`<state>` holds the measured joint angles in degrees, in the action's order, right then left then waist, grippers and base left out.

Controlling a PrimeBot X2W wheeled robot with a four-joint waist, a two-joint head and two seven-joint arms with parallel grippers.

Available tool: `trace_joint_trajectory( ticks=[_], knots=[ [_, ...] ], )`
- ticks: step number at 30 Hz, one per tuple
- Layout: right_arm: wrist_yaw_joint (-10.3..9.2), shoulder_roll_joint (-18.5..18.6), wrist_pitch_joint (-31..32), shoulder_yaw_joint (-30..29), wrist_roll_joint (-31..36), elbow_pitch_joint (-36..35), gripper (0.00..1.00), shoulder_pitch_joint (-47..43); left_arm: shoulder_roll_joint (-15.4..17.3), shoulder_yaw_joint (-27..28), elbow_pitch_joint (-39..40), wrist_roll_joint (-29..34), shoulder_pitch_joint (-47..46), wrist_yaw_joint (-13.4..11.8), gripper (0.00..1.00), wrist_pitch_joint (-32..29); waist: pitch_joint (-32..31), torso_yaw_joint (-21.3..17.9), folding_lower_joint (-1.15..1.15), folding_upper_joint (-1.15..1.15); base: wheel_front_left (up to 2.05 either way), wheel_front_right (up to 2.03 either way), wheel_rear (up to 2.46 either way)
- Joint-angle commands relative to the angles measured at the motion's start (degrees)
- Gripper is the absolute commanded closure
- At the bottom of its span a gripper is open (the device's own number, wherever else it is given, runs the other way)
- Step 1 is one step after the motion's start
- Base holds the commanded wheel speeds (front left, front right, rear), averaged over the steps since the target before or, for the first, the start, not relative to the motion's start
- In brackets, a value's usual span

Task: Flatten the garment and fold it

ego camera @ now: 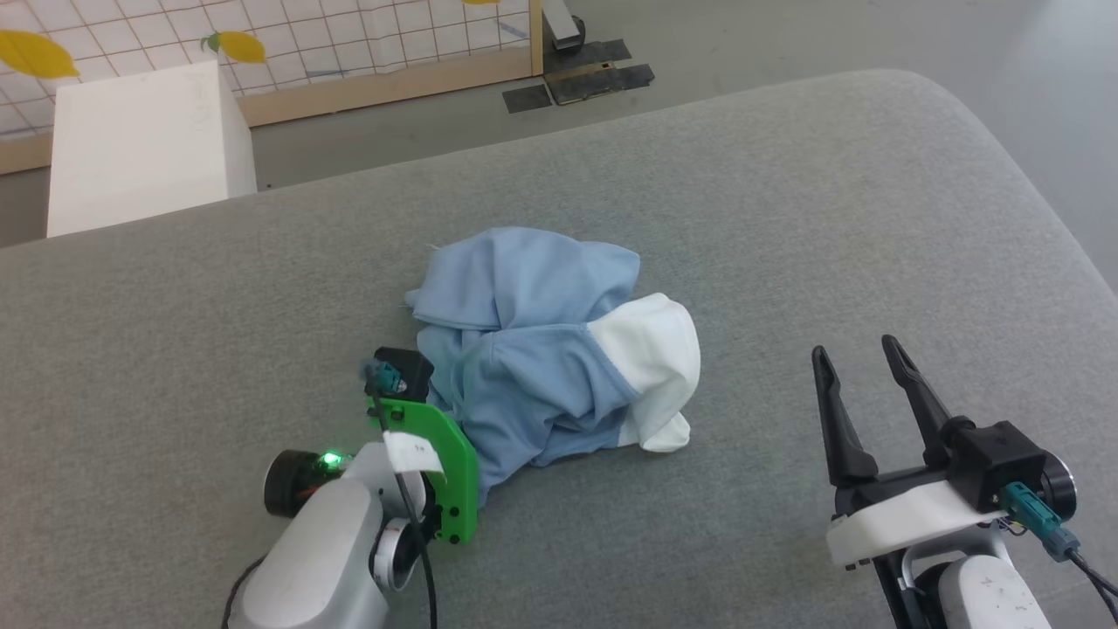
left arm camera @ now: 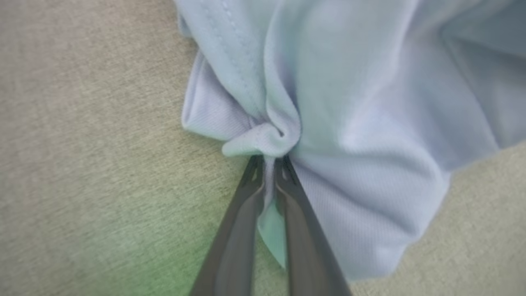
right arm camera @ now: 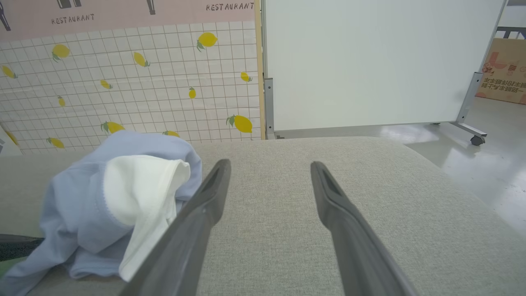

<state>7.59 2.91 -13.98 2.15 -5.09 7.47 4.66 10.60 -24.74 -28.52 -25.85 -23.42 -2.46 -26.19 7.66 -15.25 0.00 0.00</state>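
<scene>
Garment: the garment [ego camera: 533, 349] lay crumpled in a heap near the middle of the grey padded surface [ego camera: 786, 218]. Its light blue cloth was bunched over itself, and a white part [ego camera: 651, 349] was turned out on the side toward your right arm.
Left gripper: your left gripper [left arm camera: 269, 158] was pinched together on a gathered blue fold at the heap's near-left edge, with cloth caught between its two fingers.
Right gripper: your right gripper [ego camera: 854, 347] stood with its fingers spread wide and nothing between them, well apart from the heap, over bare padding.
Step in hand: by the look of it you were at the start of flattening, with a first hold taken, no edge spread and no fold made.
Next move: it probably called for drawing the pinched fold out and away so the heap opened, then bringing your right gripper in for a second hold on the white side. The pinch seemed to take several layers, so the whole bundle might have dragged instead of opening.
Containers: a white box [ego camera: 144, 144] stood on the floor beyond the surface's far left corner. You could not tell whether it was open or held anything, and the garment lay well apart from it.
Beyond: a lemon-patterned panel [right arm camera: 123, 82] and a whiteboard [right arm camera: 370, 61] stood behind.
</scene>
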Motion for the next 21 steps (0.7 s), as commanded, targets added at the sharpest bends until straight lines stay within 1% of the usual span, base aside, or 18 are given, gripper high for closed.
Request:
trace_joint_trajectory(
  ticks=[1, 6, 7, 11, 13, 17, 21],
  knots=[
    [-0.10, -0.03, -0.50, -0.08, -0.22, 0.16, 0.00, 0.45, 0.09, 0.22, -0.44, 0.22, 2.37, -0.90, 1.00, 1.69, -0.29, 0.73, 0.00, 0.00, 0.00, 0.00, 0.00],
    [-0.10, -0.03, -0.60, -0.22, 0.09, 0.31, 0.00, 0.21, -0.43, 5.44, 3.51, -0.75, 4.44, -4.52, 1.00, 14.43, -1.41, 3.13, 0.00, 0.00, 0.00, 0.00, 0.00],
    [-0.10, -0.03, -0.62, -0.19, 0.17, 0.30, 0.00, 0.14, -0.34, 6.84, 4.50, -0.92, 5.20, -5.59, 1.00, 17.20, -1.75, 3.78, 0.00, 0.00, 0.00, 0.00, 0.00],
    [-0.10, -0.03, -0.45, -0.14, 0.75, 0.18, 0.00, -0.38, -0.68, 12.99, 8.54, -4.12, 9.86, -8.72, 1.00, 24.54, -3.12, 6.27, 0.00, 0.00, 0.00, 0.00, 0.00],
    [-0.10, -0.03, -0.31, -0.12, 0.83, -0.02, 0.00, -0.63, -0.23, 16.32, 10.94, -5.73, 13.20, -10.06, 1.00, 27.40, -3.68, 7.45, 0.00, 0.00, 0.00, 0.00, 0.00],
    [-0.10, -0.03, 0.19, -0.14, 1.19, -0.51, 0.00, -1.30, 2.03, 21.60, 14.40, -7.11, 20.45, -13.13, 1.00, 29.97, -4.63, 9.85, 0.00, 0.00, 0.00, 0.00, 0.00],
    [-0.10, -0.03, 0.72, -0.12, 1.47, -0.97, 0.00, -1.84, 4.20, 25.06, 15.72, -7.50, 26.36, -16.11, 1.00, 29.59, -5.20, 11.95, 0.00, 0.00, 0.00, 0.00, 0.00]
  ],
)
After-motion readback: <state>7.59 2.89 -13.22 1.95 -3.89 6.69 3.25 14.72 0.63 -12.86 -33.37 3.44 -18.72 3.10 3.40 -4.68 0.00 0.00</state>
